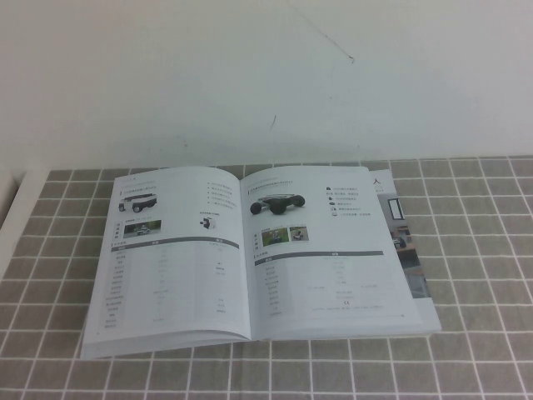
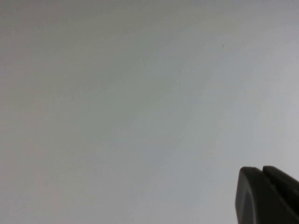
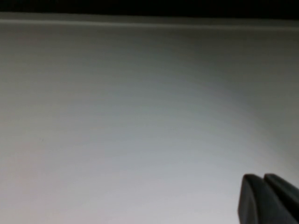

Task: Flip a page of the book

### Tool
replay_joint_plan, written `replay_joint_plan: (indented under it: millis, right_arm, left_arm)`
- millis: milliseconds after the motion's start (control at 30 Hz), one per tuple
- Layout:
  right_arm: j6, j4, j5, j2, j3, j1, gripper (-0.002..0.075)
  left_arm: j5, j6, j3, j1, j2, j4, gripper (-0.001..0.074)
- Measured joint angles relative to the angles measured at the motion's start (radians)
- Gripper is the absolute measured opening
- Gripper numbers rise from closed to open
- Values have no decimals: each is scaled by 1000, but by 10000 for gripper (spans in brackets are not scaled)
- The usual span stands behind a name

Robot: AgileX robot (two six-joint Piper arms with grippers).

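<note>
The book (image 1: 250, 258) lies open and flat on the grey tiled mat in the high view. Its right-hand leaf is the page (image 1: 325, 250), showing a black low wheeled vehicle above a grey-barred table. The left-hand leaf (image 1: 171, 258) shows a white boxy vehicle. Neither arm shows in the high view. My left gripper (image 2: 261, 170) shows only in the left wrist view, fingertips together, facing a blank pale surface. My right gripper (image 3: 263, 177) shows only in the right wrist view, fingertips together, also facing a blank pale surface. Both hold nothing and are away from the book.
The grey tiled mat (image 1: 475, 250) covers the table around the book. A white wall (image 1: 266, 75) rises behind it. A white table edge (image 1: 12, 217) shows at the left. A photo-printed cover edge (image 1: 408, 250) sticks out beyond the right leaf.
</note>
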Motion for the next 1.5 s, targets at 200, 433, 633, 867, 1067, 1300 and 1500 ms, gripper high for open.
replay_joint_plan:
  millis: [200,433,633,867,1067,1300,1500]
  right_arm:
    - [5,0,362,118,-220,0,-2]
    - [3,0,792,330,-328,0,-2]
    - [3,0,1062,519,-330,0,-3]
    - [-80,2,1167,634,-330,0,-3]
    - [-86,84,1178,708,-294,0,-3]
    - [-86,160,1222,814,-261,0,-3]
    - [-147,256,1209,913,-261,0,-3]
  left_arm:
    - [331,-1,-165,0,135,18,-4]
    - [778,-2,-254,-9,344,0,-4]
    - [1076,-3,-254,-85,535,-116,-4]
    - [1132,-3,-254,-113,694,-146,-4]
    - [992,-3,-254,-113,742,-165,-4]
    - [745,-1,-254,-113,754,-165,-4]
    - [686,12,-254,-170,819,-172,-4]
